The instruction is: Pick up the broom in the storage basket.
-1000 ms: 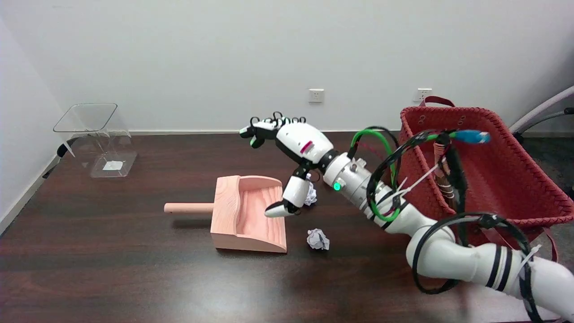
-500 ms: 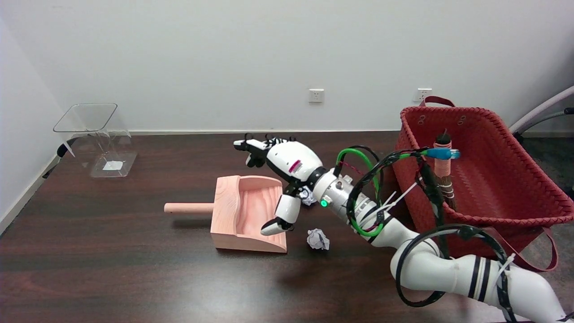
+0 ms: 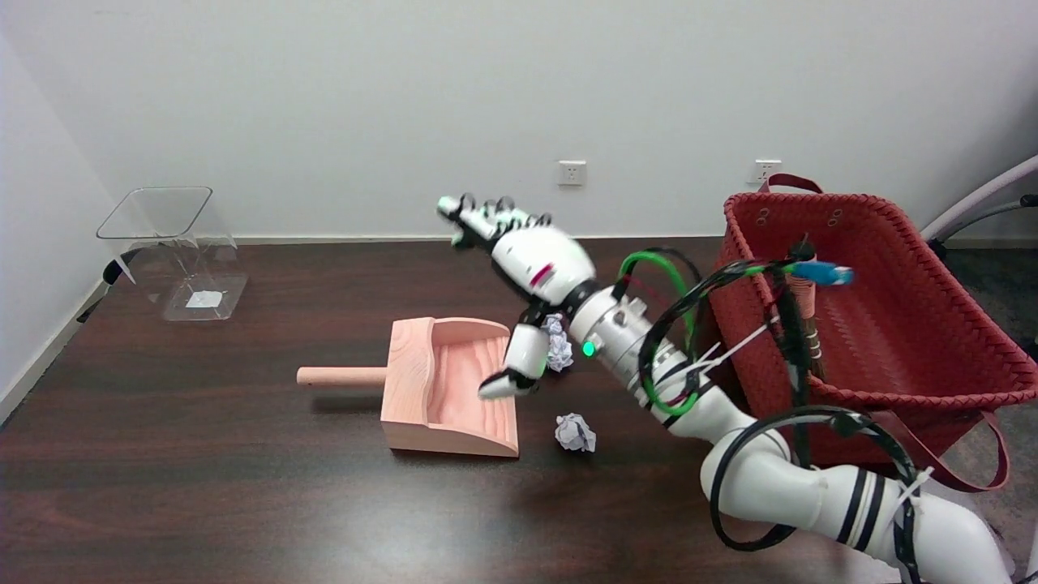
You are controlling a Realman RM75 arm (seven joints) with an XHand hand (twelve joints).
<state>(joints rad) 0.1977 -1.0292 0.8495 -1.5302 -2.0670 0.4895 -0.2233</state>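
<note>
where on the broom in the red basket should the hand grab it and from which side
Probably the wrapped handle of the broom, near its top end, which stands about upright at the storage basket rim by the near left wall. Its lower part sits inside the basket, partly behind cables. Coming from above, over the left wall, looks clearest. The right hand is open, over the table.

Your broom [image 3: 803,312] stands nearly upright inside the red woven storage basket [image 3: 916,324], handle wrapped in reddish-brown bands, partly hidden behind black cables. Both sit well to the right of your open right hand [image 3: 527,280], which holds nothing.
</note>
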